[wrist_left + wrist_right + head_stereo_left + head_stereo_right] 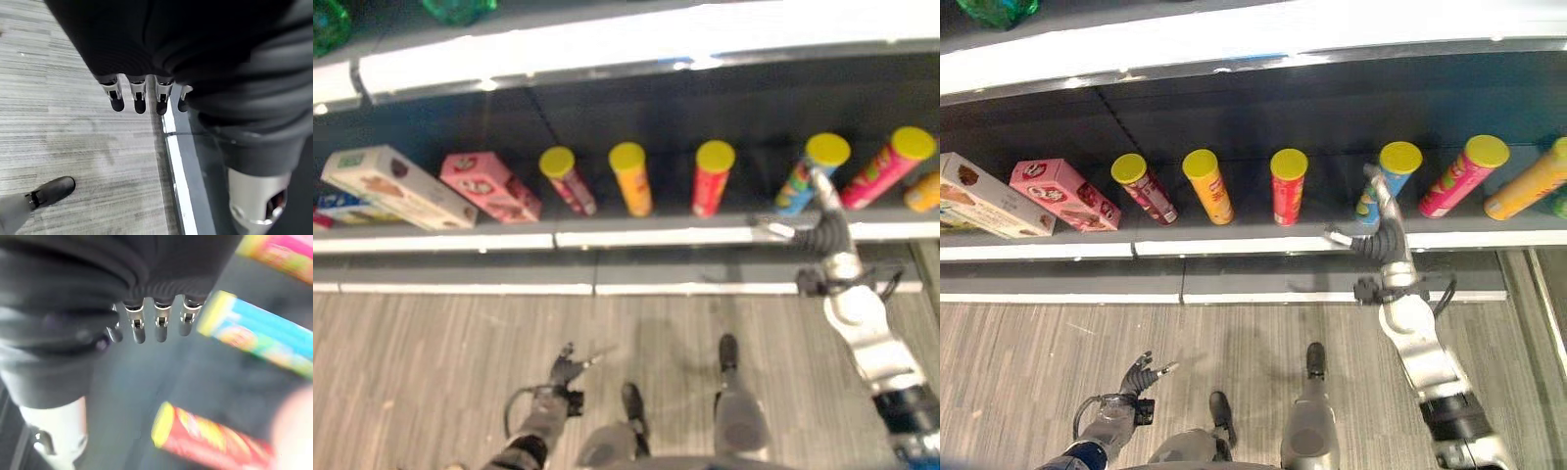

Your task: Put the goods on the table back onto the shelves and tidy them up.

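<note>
The blue can (1383, 184) stands upright on the shelf (1263, 245), just past the fingertips of the right hand (1378, 220), which reaches in empty with fingers straight and relaxed. My guess is it's there to nudge the can into line. To the hand's left stands the red can (1287, 186), to its right leans the pink can (1464, 176). The left hand (1139, 374) hangs low, loose and empty.

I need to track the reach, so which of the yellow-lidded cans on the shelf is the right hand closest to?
The blue can; the right hand reaches up beside it, between it and the red can.
</note>
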### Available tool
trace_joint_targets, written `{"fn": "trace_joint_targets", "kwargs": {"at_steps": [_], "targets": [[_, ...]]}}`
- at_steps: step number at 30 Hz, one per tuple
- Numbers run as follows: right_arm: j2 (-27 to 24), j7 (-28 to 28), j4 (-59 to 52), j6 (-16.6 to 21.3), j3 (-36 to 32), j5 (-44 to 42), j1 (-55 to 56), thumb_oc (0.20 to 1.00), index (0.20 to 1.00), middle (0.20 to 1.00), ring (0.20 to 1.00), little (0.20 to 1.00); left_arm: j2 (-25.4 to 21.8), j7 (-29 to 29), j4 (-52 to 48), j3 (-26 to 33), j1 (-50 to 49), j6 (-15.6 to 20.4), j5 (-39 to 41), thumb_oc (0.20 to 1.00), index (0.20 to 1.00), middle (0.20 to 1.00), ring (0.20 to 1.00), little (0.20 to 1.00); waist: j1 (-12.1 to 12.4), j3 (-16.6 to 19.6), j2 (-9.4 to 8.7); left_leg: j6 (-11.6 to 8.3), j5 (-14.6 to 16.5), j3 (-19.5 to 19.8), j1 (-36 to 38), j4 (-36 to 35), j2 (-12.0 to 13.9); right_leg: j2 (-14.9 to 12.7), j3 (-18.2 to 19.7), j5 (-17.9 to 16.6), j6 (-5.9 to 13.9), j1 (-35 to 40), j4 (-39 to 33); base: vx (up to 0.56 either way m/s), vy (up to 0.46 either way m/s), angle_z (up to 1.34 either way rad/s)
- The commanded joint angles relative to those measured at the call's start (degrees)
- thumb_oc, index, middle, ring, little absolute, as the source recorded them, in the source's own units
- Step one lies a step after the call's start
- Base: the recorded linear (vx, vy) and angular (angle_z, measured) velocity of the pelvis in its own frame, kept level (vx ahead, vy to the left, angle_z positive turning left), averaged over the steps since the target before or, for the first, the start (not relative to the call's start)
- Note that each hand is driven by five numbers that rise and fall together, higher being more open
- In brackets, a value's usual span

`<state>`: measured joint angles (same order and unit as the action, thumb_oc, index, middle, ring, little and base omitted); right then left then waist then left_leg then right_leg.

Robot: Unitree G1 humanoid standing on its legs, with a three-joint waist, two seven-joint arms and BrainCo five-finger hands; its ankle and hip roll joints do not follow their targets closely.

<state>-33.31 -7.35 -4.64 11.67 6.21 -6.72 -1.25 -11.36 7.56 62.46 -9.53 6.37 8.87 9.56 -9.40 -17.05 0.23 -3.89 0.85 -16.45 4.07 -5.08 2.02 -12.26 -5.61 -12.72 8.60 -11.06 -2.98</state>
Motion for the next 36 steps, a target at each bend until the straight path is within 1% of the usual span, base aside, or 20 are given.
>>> {"fn": "trace_joint_targets", "kwargs": {"at_steps": [1, 2, 4, 7, 12, 13, 14, 16, 17, 19, 21, 23, 24, 26, 27, 28, 29, 31, 33, 36], "targets": [[-0.2, 3.8, -4.5, 4.9, -1.8, -6.4, -2.1, 1.000, 1.000, 1.000, 1.000, 1.000, -1.7, -0.7, 3.0, 0.7, 0.8, 1.3, -2.7, 1.000, 1.000, 1.000, 1.000, 1.000, -1.1, 2.6, -0.17, 0.10, 4.0, -3.0, -0.1, 0.1, 0.0, -1.2, 1.1, 6.8, 5.52, -2.8, 9.8, -0.06, 0.006, -1.02], [-0.7, 5.5, -4.6, 5.2, -1.7, -8.7, -2.1, 1.000, 1.000, 1.000, 1.000, 1.000, -1.9, -1.0, 3.1, 0.8, 0.7, 1.0, -2.8, 1.000, 1.000, 1.000, 1.000, 1.000, -1.0, 2.2, -0.60, -0.12, 3.8, -6.0, 0.4, 0.1, 1.6, -2.4, -3.8, 7.4, 5.50, -3.4, 11.6, -0.06, -0.023, -1.26], [-1.4, 6.7, -4.7, 5.1, -2.4, -10.2, -1.3, 1.000, 1.000, 1.000, 1.000, 1.000, -2.4, -1.7, 2.7, 1.4, 0.3, 0.7, -2.4, 1.000, 1.000, 1.000, 1.000, 1.000, -1.1, 2.3, -1.10, -0.24, 3.3, -9.1, 1.0, 0.1, 3.2, -4.1, -8.5, 8.8, 4.72, -2.7, 13.1, -0.03, -0.034, -1.39], [-2.5, 7.9, -5.1, 4.7, -3.7, -11.3, -0.7, 1.000, 1.000, 1.000, 1.000, 1.000, -2.9, -2.3, 2.6, 2.2, -0.1, 0.7, -2.3, 1.000, 1.000, 1.000, 1.000, 1.000, -1.1, 3.0, -1.39, -0.52, 4.0, -11.5, 2.4, 0.1, 4.7, -5.6, -9.5, 10.4, 5.09, -1.2, 14.2, 0.00, -0.089, -1.02], [-6.8, 9.3, -6.4, 4.5, -9.0, -15.8, -1.4, 1.000, 1.000, 1.000, 1.000, 1.000, -5.1, -3.0, 1.2, 5.1, -1.4, 0.7, 0.1, 1.000, 1.000, 1.000, 1.000, 1.000, 0.0, 7.1, -4.29, -2.68, 1.7, -19.7, 2.9, 1.2, 9.4, -13.2, -14.0, 1.6, 6.40, 6.0, 9.1, -0.03, -0.294, -0.81], [-6.8, 9.3, -6.4, 4.4, -9.0, -15.9, -1.4, 1.000, 1.000, 1.000, 1.000, 1.000, -5.1, -3.1, 1.1, 5.1, -1.4, 0.7, 0.1, 1.000, 1.000, 1.000, 1.000, 1.000, 0.2, 7.1, -4.24, -2.77, 1.7, -19.8, 3.0, 1.3, 9.5, -13.0, -13.9, 1.3, 6.40, 6.2, 8.7, -0.05, -0.482, -1.03], [-8.8, 8.5, -6.3, 4.6, -11.0, -16.2, -2.6, 1.000, 1.000, 1.000, 1.000, 1.000, -6.1, -3.2, 0.3, 6.4, -2.2, 0.9, 1.2, 1.000, 1.000, 1.000, 1.000, 1.000, 1.2, 8.2, -5.27, -4.23, 0.9, -22.5, 3.0, 3.2, 12.4, -14.6, -17.5, -1.1, 6.40, 7.4, 6.6, -0.03, -0.323, -0.88], [-9.5, 7.9, -6.0, 4.7, -12.0, -16.4, -2.9, 1.000, 1.000, 1.000, 1.000, 1.000, -6.4, -3.3, -0.2, 6.9, -3.0, 1.0, 2.0, 1.000, 1.000, 1.000, 1.000, 1.000, 1.8, 8.7, -5.73, -5.02, 0.6, -24.0, 3.6, 4.0, 13.7, -14.6, -19.3, -1.1, 6.40, 7.9, 5.5, -0.01, -0.347, -0.66], [-10.1, 7.5, -5.6, 4.6, -13.0, -16.4, -2.6, 1.000, 1.000, 1.000, 1.000, 1.000, -6.7, -3.4, -0.8, 7.0, -3.7, 1.0, 2.0, 1.000, 1.000, 1.000, 1.000, 1.000, 2.3, 9.1, -6.10, -5.80, 0.3, -24.9, 4.4, 4.5, 14.6, -14.3, -20.8, -0.5, 6.40, 8.3, 5.1, 0.03, -0.623, -1.29], [-13.7, 6.7, -5.3, 4.8, -15.0, -15.2, -4.1, 1.000, 1.000, 1.000, 1.000, 1.000, -6.4, -3.3, -0.7, 7.4, -4.5, 1.2, 2.1, 1.000, 1.000, 1.000, 1.000, 1.000, 2.8, 10.4, -6.49, -9.04, -3.0, -26.5, 5.2, 7.3, 20.3, -10.2, -21.6, 5.3, 6.39, 9.7, 3.4, 0.06, -0.662, -1.42], [-17.4, 5.9, -5.3, 5.4, -17.5, -14.9, -3.6, 1.000, 1.000, 1.000, 1.000, 1.000, -5.6, -3.3, -1.0, 6.9, -4.9, 1.4, 2.6, 1.000, 1.000, 1.000, 1.000, 1.000, 2.5, 10.2, -4.58, -10.96, -8.5, -26.5, 5.9, 9.3, 25.1, -5.3, -21.1, 9.9, 4.39, 11.2, 2.1, 0.05, -0.411, -0.98], [-17.4, 5.9, -5.3, 5.4, -17.6, -15.0, -3.6, 1.000, 1.000, 1.000, 1.000, 1.000, -5.5, -3.3, -1.0, 6.9, -4.9, 1.4, 2.6, 1.000, 1.000, 1.000, 1.000, 1.000, 2.4, 10.1, -4.38, -11.00, -8.5, -26.4, 5.9, 9.4, 25.4, -5.1, -21.3, 9.9, 4.31, 11.4, 2.0, 0.04, -0.310, -0.63], [-20.2, 4.4, -5.2, 5.6, -19.1, -13.9, -4.3, 1.000, 1.000, 1.000, 1.000, 1.000, -4.0, -3.5, -1.9, 5.8, -4.7, 1.3, 2.8, 1.000, 1.000, 1.000, 1.000, 1.000, 1.7, 9.8, -3.28, -11.11, -15.7, -23.9, 5.9, 14.2, 29.4, 1.1, -19.1, 14.0, 1.18, 14.7, -1.6, 0.10, -0.545, -0.51], [-20.4, 2.1, -4.0, 4.9, -15.9, -12.8, -8.0, 1.000, 1.000, 1.000, 1.000, 1.000, -2.8, -2.4, -1.6, 5.6, -3.3, 0.7, 2.5, 1.000, 1.000, 1.000, 1.000, 1.000, 2.1, 9.0, -3.33, -10.67, -15.3, -18.0, 4.2, 19.0, 27.9, 3.5, -17.3, 15.4, -0.38, 15.7, -2.0, 0.10, -0.529, -0.52], [-20.7, 1.4, -2.5, 4.8, -14.5, -12.2, -10.1, 1.000, 1.000, 1.000, 1.000, 1.000, -2.9, -1.1, -1.1, 5.5, -3.1, 1.0, 3.3, 1.000, 1.000, 1.000, 1.000, 1.000, 2.7, 8.7, -3.93, -9.68, -12.8, -13.7, 2.2, 21.3, 25.3, 4.2, -15.7, 15.8, -0.95, 15.7, -2.0, 0.01, -0.429, -1.00], [-20.6, 0.9, -1.7, 4.5, -14.1, -12.6, -10.3, 1.000, 1.000, 1.000, 1.000, 1.000, -3.6, -2.8, -1.3, 6.7, -4.3, 1.6, 3.6, 1.000, 1.000, 1.000, 1.000, 1.000, 4.2, 8.5, -4.91, -6.86, -9.3, -9.3, -1.2, 22.3, 20.4, 4.6, -14.1, 15.3, -1.62, 15.1, -2.0, 0.04, -0.398, -1.34], [-20.1, 0.5, -1.6, 5.1, -14.6, -11.8, -10.0, 1.000, 1.000, 1.000, 1.000, 1.000, -6.3, 2.6, 2.2, 5.7, -3.9, 2.9, -7.9, 1.000, 1.000, 1.000, 1.000, 1.000, 5.2, 8.3, -5.78, -5.46, -5.8, -5.7, -2.9, 22.6, 16.8, 5.3, -12.1, 15.6, -1.80, 15.3, -2.0, 0.06, -0.307, -1.56], [-22.7, -0.8, -0.8, 5.1, -16.6, -11.5, -10.5, 1.000, 1.000, 1.000, 1.000, 1.000, -3.8, -2.1, -8.8, 6.9, -13.2, 2.7, 4.2, 1.000, 1.000, 1.000, 1.000, 1.000, 7.4, 7.1, -4.96, -3.71, -1.8, -2.6, -4.9, 21.7, 12.0, 5.9, -10.2, 16.0, -1.75, 15.7, -2.0, 0.10, -0.158, -1.35], [-21.6, -1.5, 1.0, 4.4, -16.0, -9.4, -14.0, 1.000, 1.000, 1.000, 1.000, 1.000, -4.2, -5.0, -11.5, 5.2, -15.4, 2.2, 4.2, 1.000, 1.000, 1.000, 1.000, 1.000, 8.6, 6.9, -4.32, -2.74, -0.4, -2.1, -7.8, 18.5, 9.0, 6.5, -8.5, 16.3, -1.48, 15.9, -2.0, 0.12, -0.090, -0.91], [-21.6, -2.7, 3.6, 4.0, -13.9, -8.4, -17.1, 1.000, 1.000, 1.000, 1.000, 1.000, -4.5, -5.4, -12.0, 4.8, -15.8, 2.2, 4.2, 1.000, 1.000, 1.000, 1.000, 1.000, 10.3, 6.5, -3.20, -3.23, -3.5, -2.9, -10.7, 12.5, 6.2, 8.3, -7.1, 17.1, -1.56, 17.6, -2.0, 0.18, -0.049, -0.79]]}}
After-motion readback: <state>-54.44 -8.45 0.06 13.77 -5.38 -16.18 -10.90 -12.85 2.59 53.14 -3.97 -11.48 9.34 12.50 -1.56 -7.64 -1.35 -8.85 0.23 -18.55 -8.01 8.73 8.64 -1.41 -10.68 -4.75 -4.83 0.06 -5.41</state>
